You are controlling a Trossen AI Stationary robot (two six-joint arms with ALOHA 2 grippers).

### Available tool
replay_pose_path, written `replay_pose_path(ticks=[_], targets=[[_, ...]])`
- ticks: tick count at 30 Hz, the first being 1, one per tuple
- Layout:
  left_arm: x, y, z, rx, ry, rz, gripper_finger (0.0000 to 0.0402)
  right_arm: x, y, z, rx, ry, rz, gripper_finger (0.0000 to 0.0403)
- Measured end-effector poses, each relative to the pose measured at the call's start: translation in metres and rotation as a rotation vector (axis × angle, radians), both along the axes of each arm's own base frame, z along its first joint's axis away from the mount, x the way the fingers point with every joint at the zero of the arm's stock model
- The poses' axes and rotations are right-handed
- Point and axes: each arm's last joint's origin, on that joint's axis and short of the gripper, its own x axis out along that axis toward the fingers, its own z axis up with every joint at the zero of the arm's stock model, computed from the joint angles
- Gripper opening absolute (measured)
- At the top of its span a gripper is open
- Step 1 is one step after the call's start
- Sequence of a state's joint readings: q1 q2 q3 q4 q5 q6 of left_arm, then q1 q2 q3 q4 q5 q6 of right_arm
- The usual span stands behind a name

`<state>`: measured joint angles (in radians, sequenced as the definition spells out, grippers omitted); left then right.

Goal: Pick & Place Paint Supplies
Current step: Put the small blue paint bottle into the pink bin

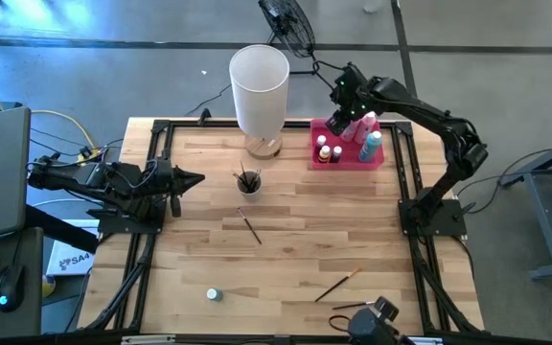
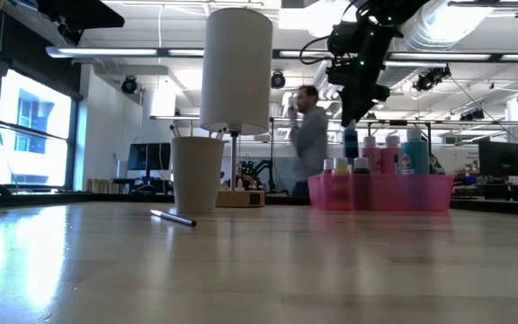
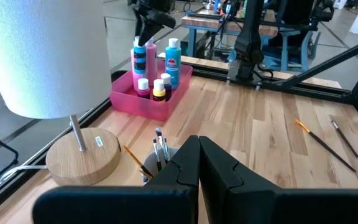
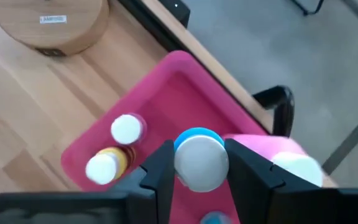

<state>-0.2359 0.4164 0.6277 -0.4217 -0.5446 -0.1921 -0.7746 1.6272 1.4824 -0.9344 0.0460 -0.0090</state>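
Note:
My right gripper [image 1: 341,123] hangs over the pink tray [image 1: 348,161] at the far right, shut on a blue bottle with a white cap [image 4: 201,158]. In the tray stand a tall pink bottle [image 1: 364,124], a teal one [image 1: 372,145] and small capped ones [image 1: 324,150]. A small teal-capped bottle [image 1: 214,294] stands near the front edge. Thin brushes lie on the table [image 1: 250,228] [image 1: 336,286]. My left gripper [image 1: 197,179] is shut on nothing, held level above the table's left side. My right gripper pinches the bottle's white cap [image 4: 182,165] between its two fingers [image 4: 160,174], one on each side. The fingers come from above, slanting down. The bottle [image 3: 140,59] hangs upright below them inside the tray; whether its base rests on the tray floor is hidden.
A tall white cylinder lamp [image 1: 259,91] on a round wooden base stands at the back, left of the tray. In front of it is a cup [image 1: 248,182] with brushes standing in it. A person [image 2: 308,135] stands in the room beyond the table.

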Motion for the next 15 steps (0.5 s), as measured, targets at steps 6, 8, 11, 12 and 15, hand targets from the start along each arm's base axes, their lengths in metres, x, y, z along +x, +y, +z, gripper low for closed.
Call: replay_pose_path(ticks=[6,8,11,12,15], targets=[[0.0,0.0,0.0,0.0,0.0,0.0,0.0,0.002,0.001,0.0,0.051,-0.062,-0.054,0.0116],[0.0,0.0,0.0,0.0,0.0,-0.001,0.0,0.003,0.002,-0.004,0.065,-0.069,-0.073,0.0122],[0.0,0.0,0.0,0.0,0.0,-0.001,0.0,0.004,0.007,-0.015,0.085,-0.045,-0.088,0.012],[0.0,0.0,0.0,0.0,0.0,-0.001,0.0,0.005,0.009,-0.018,0.089,-0.035,-0.089,0.0117],[0.0,0.0,0.0,0.0,0.0,-0.001,0.0,0.009,0.015,-0.026,0.098,-0.022,-0.095,0.0113]])
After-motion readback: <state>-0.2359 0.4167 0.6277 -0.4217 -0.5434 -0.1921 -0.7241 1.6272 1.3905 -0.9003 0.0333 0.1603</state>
